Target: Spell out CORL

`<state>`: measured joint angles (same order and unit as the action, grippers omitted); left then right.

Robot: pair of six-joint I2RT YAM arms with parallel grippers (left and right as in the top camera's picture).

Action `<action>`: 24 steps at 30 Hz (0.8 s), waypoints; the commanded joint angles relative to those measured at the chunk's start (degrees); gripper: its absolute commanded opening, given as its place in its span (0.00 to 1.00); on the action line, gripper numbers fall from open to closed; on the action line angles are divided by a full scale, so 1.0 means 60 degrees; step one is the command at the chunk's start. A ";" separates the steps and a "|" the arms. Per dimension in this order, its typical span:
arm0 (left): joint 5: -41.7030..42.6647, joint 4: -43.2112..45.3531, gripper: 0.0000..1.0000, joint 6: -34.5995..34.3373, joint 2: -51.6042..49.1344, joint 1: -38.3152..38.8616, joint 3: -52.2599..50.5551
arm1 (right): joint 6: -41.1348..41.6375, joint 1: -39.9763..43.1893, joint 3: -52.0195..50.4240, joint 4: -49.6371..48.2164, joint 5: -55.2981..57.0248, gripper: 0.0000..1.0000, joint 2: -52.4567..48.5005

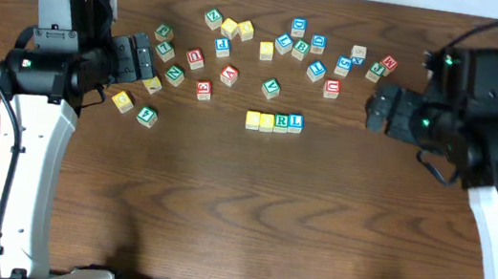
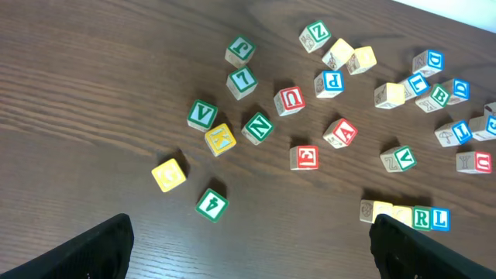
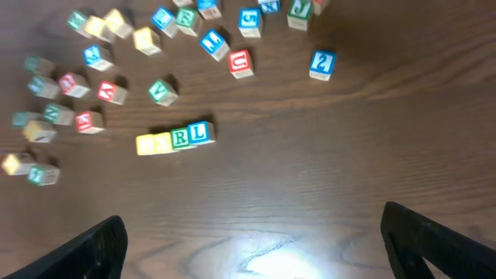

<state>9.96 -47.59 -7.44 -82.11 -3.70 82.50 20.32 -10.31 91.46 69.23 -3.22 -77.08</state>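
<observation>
Four letter cubes stand side by side in a row at the table's middle: two yellow-faced cubes (image 1: 252, 120) (image 1: 267, 122), a green R cube (image 1: 281, 122) and a blue L cube (image 1: 296, 122). The row also shows in the right wrist view, with the R cube (image 3: 180, 137) next to the L cube (image 3: 200, 132), and at the lower right of the left wrist view, R (image 2: 421, 218) then L (image 2: 439, 218). My left gripper (image 1: 151, 59) hangs open at the far left, well apart from the row. My right gripper (image 1: 376, 108) is open at the far right. Both hold nothing.
Many loose letter cubes lie scattered behind the row, from a green-lettered group (image 1: 174, 75) on the left to a blue-lettered group (image 1: 316, 69) on the right. A yellow cube (image 1: 122, 101) and a green-lettered cube (image 1: 146, 115) sit near my left gripper.
</observation>
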 commanded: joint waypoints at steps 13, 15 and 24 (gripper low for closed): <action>-0.0091 -0.0025 0.96 0.0058 -0.0040 -0.0033 0.0076 | -0.0233 0.0025 0.0069 0.0506 0.0047 0.99 0.0911; -0.0091 -0.0025 0.96 0.0058 -0.0040 -0.0033 0.0076 | -0.0372 0.0022 0.0066 0.0452 0.0051 0.99 0.0907; -0.0095 -0.0029 0.97 0.0058 -0.0040 -0.0033 0.0076 | -0.1865 0.0055 -0.1315 -0.2244 0.0295 0.99 0.1545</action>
<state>9.96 -47.62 -7.44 -82.11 -3.70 82.50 15.49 -10.28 88.05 59.42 -2.55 -70.87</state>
